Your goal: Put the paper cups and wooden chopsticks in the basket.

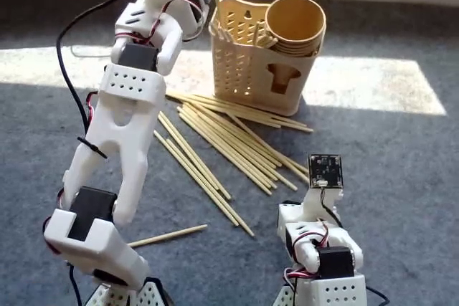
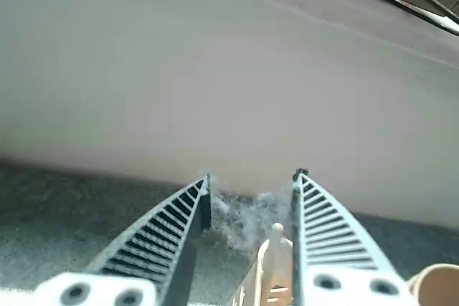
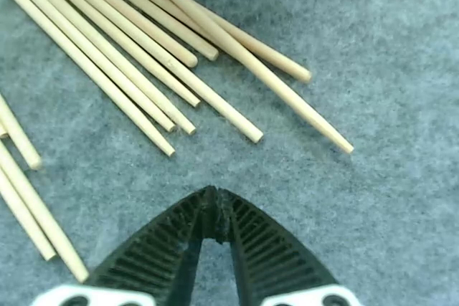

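Right gripper (image 3: pixel 214 214), closed on nothing; chopsticks (image 3: pixel 129 51) just ahead, ends toward it. Left gripper (image 2: pixel 254 175), spread, empty, beside basket (image 1: pixel 247 69).

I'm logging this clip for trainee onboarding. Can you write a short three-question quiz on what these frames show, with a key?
1. True or false: the paper cups sit stacked inside the basket.
2. Multiple choice: most of the wooden chopsticks lie A) on the carpet, B) in the basket, C) between an end effector's fingers.
3. Fill in: the right end effector is ____ and the left end effector is ____.
Key: 1 true; 2 A; 3 shut, open.
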You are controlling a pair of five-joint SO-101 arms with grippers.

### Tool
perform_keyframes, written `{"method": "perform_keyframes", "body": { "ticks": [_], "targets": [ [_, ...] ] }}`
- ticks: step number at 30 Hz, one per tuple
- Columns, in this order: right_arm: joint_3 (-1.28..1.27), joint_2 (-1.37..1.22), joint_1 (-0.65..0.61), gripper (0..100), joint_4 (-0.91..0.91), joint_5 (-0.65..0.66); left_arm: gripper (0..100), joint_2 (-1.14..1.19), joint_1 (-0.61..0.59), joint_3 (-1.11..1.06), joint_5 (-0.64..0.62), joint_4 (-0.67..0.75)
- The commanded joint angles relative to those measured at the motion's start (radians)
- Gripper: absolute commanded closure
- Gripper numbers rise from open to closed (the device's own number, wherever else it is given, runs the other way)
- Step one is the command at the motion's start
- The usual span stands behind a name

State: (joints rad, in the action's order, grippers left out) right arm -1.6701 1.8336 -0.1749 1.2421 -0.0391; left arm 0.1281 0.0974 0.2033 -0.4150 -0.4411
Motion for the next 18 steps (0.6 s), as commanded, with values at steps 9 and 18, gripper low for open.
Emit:
{"method": "perform_keyframes", "body": {
  "ticks": [9,18],
  "targets": [
    [-0.150,0.004,0.008,99.4,0.010,-0.003,81,-0.024,-0.013,0.338,0.061,-0.575],
    [-0.150,0.004,0.008,99.4,0.010,-0.003,87,-0.024,-0.012,0.361,0.292,-0.899]
  ]
}}
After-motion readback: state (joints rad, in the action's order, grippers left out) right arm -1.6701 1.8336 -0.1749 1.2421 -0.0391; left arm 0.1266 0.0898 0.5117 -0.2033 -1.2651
